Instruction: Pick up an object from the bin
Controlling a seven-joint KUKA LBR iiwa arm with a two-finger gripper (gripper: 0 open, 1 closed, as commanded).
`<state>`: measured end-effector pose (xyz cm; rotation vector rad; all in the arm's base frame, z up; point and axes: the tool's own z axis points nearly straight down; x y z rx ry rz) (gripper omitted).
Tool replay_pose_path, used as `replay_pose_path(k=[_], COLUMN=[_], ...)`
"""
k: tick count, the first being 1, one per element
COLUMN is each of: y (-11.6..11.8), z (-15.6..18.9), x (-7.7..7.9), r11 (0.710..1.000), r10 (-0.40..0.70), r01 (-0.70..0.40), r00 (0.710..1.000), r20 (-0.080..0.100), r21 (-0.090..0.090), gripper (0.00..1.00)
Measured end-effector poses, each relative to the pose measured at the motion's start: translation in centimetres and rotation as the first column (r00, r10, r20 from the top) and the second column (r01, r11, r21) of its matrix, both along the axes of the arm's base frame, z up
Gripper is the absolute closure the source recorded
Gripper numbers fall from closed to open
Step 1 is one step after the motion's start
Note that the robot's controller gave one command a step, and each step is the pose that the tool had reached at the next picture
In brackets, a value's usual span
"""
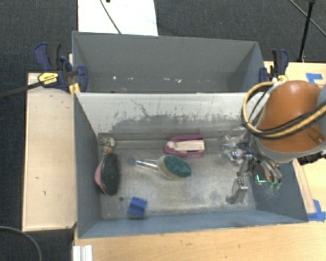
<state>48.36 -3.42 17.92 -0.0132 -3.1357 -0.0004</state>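
Note:
My gripper [240,188] hangs low at the right end of the bin, over bare grey floor near the right wall, with nothing under it. The nearest thing is a brush with a dark teal oval head and a clear handle [174,166], lying about a hand's width to the left in the middle of the bin. Just behind it, against the back wall, lies a flat purple and pink piece with a white label [185,145].
A black and pink oval brush [108,173] lies along the left wall. A small blue block [137,206] sits in the front left corner. The arm's orange cover and cables overhang the bin's right rim.

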Motion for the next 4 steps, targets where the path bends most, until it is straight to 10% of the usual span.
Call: replay_pose_path(k=[1, 2, 3, 4], y=[7.9, 8.0, 8.0, 6.3], z=[-5.7, -10.7, -10.6, 11.0], x=[6.3, 7.5, 7.4, 6.6], r11=[0.999, 0.993, 0.993, 0.992], r10=[0.052, 0.116, 0.117, 0.125], r01=[-0.053, -0.116, -0.117, -0.125], r00=[0.999, 0.993, 0.993, 0.992], r20=[0.009, 0.021, 0.017, 0.019], r21=[0.004, -0.001, -0.001, -0.002], gripper=[0.00, 0.00, 1.00, 1.00])
